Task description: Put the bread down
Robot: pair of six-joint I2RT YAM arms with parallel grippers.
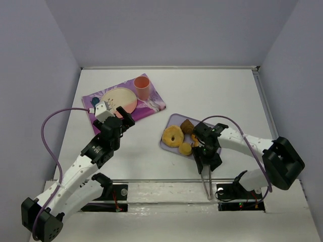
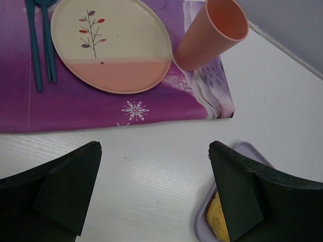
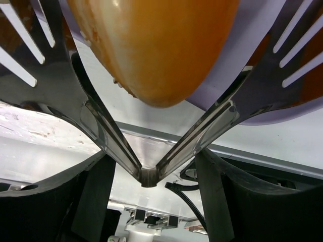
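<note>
The bread [image 3: 156,45] is a glossy golden-orange roll lying between the open slotted blades of metal tongs [image 3: 103,128]. My right gripper [image 3: 151,196] is part open around the tongs' arms. In the top view this gripper [image 1: 207,155] sits at the near right edge of the lavender tray [image 1: 174,120], the tongs' handle [image 1: 206,181] points toward me, and the bread [image 1: 195,140] shows only as an orange bit. My left gripper [image 1: 121,118] is open and empty; in the left wrist view it [image 2: 154,191] hovers over bare table between the placemat and the tray.
The tray holds a ring doughnut [image 1: 173,135], a brown piece [image 1: 187,126] and a pale-yellow bun [image 1: 185,148]. A purple placemat [image 1: 154,106] at the back left carries a cream and pink plate [image 2: 111,45], a pink cup [image 2: 212,35] and teal cutlery [image 2: 40,45].
</note>
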